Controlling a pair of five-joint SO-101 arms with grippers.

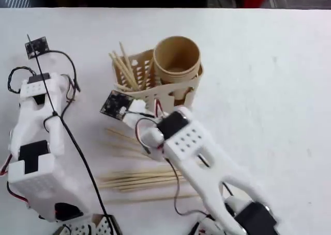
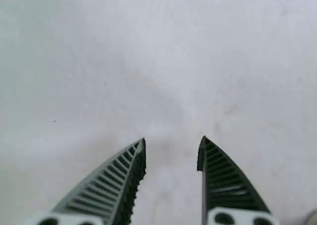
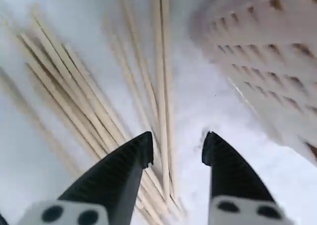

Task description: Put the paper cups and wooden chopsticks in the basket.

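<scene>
Toward 12 o'clock on the white tabletop (image 1: 269,90), from the high view: a pale perforated basket (image 1: 155,92), standing upright. Holds a stack of brown paper cups (image 1: 177,59) in its 3 o'clock half, mouth up, and a bundle of wooden chopsticks (image 1: 125,72) in its 9 o'clock half, tips fanning above the rim toward 11 o'clock.

At 6 o'clock from the basket, flat on the tabletop and outside the basket: the loose chopsticks (image 1: 137,179), most lying roughly along the 9-to-3 line, a few paler ones nearer the basket at a slight angle.

Across the 5 o'clock corner: the right arm (image 1: 207,162), its front end just short of the basket's near wall and above the scattered sticks. Below it, the right claw (image 3: 176,145), apart, its dark fingers (image 3: 119,175) spread with a clear gap, low over the loose chopsticks with a couple of sticks running through that gap. Cannot tell whether touching them. Basket wall just beside.

At 9 o'clock, well apart from the basket: the left arm (image 1: 36,142), folded near the tabletop's edge. At its end, the left claw (image 2: 173,145), likewise apart, ribbed fingers (image 2: 114,185) over plain tabletop.
</scene>
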